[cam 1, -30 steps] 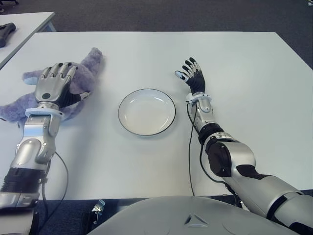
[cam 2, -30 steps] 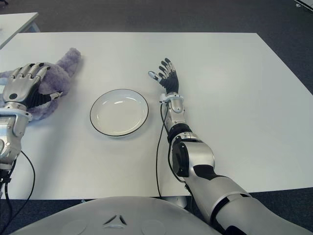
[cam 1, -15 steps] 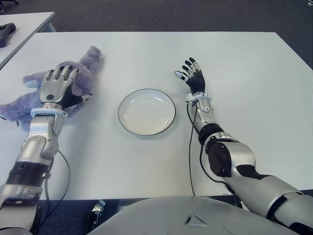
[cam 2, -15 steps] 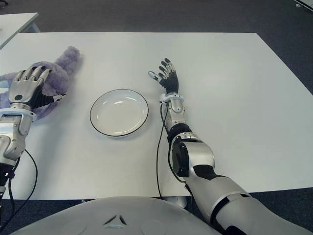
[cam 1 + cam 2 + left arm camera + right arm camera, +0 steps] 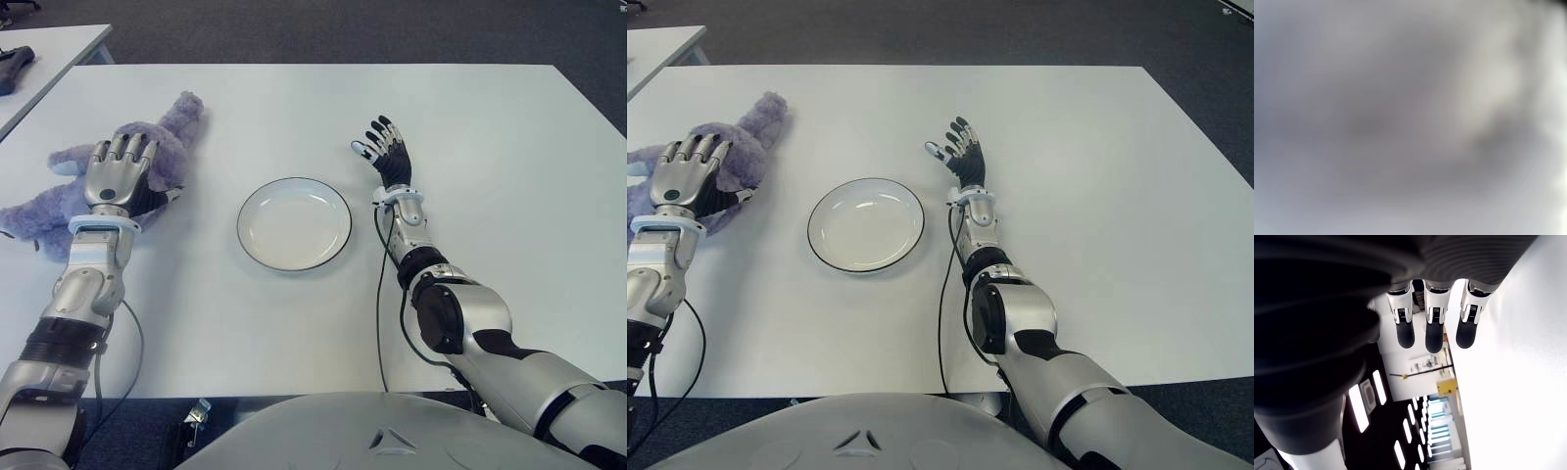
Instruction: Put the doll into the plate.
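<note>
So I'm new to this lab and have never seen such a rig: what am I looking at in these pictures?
A humanoid robot with two arms works at a white table. Two pictures come from its head, looking down; two from cameras on its wrists. On the table lie a purple plush doll and an empty white plate to the doll's right. The left robot hand lies flat on the doll, fingers spread, not yet gripping it; its wrist picture is only a blur. The right robot hand, right of the plate, is open and holds nothing.
</note>
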You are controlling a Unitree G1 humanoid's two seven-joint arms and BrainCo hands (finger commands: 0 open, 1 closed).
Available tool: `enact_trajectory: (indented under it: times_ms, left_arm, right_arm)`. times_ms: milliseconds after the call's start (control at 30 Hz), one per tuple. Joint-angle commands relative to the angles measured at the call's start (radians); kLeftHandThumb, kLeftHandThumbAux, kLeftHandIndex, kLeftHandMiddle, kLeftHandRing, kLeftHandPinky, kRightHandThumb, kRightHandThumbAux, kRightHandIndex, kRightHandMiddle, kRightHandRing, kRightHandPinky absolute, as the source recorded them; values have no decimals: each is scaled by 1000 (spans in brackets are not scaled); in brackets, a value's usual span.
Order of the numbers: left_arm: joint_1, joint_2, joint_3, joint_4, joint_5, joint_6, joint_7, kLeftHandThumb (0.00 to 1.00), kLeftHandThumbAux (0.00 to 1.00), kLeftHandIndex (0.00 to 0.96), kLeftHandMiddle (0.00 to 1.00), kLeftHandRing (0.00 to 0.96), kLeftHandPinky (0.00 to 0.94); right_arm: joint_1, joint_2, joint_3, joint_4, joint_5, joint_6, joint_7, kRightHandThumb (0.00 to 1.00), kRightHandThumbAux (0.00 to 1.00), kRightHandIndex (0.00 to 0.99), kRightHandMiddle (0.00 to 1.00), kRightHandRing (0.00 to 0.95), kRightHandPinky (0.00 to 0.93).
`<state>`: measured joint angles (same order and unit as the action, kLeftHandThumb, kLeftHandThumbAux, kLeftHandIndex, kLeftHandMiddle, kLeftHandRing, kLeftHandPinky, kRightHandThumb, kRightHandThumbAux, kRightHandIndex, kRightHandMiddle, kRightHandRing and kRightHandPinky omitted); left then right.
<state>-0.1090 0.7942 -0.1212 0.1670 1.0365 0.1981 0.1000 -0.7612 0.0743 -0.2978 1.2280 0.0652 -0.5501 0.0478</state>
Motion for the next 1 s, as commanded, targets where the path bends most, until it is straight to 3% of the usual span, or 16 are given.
enact_trajectory:
  times_ms: [33,100,133,167,233,267,300,333,367,533,667,867,1000]
  left_arm:
    - [54,-16,-100,85,65,39,-58,313,348,21,0,0,71]
    - [53,-14,-112,89,78,49,-63,334,347,28,0,0,79]
    - [51,-14,-120,95,88,56,-64,346,346,35,0,0,121]
    - [50,-13,-126,98,96,62,-65,375,349,51,0,7,222]
    - [48,-12,-134,102,103,70,-63,384,350,56,0,9,252]
    - [47,-14,-136,105,104,75,-58,401,354,62,0,40,281]
    - [46,-15,-138,108,106,79,-54,435,371,79,0,132,328]
    - [45,-17,-140,113,108,83,-44,441,374,81,0,148,336]
    - [44,-18,-141,117,109,86,-38,476,388,133,58,247,430]
    - [42,-23,-147,128,115,103,1,548,403,248,165,389,564]
    - [45,-31,-141,134,110,117,49,607,400,276,249,452,614]
    - [40,-28,-139,164,97,124,90,663,413,315,358,486,602]
    - [2,-27,-146,257,87,108,127,708,438,350,504,575,670]
  right_arm:
    - [223,72,-31,131,16,91,-9,44,846,92,114,109,132]
    - [223,71,-29,131,13,92,-10,46,848,91,113,109,132]
    - [223,70,-26,131,10,95,-11,47,852,91,114,110,133]
    - [222,69,-24,131,8,96,-13,49,860,89,114,111,136]
    - [222,68,-22,132,5,99,-15,50,862,88,114,111,136]
    - [222,67,-21,132,4,100,-16,51,863,87,114,111,136]
    - [222,67,-20,132,3,101,-17,52,865,86,114,112,137]
    - [222,66,-20,132,3,102,-18,53,865,85,115,112,137]
    - [221,66,-20,132,3,103,-18,54,865,85,115,114,139]
    - [221,66,-20,132,5,102,-17,55,857,85,113,114,136]
    - [221,65,-20,131,5,99,-15,54,860,84,113,114,135]
    - [221,67,-29,131,16,96,-11,57,871,88,120,117,138]
    - [220,69,-37,130,24,93,-8,60,870,94,123,117,136]
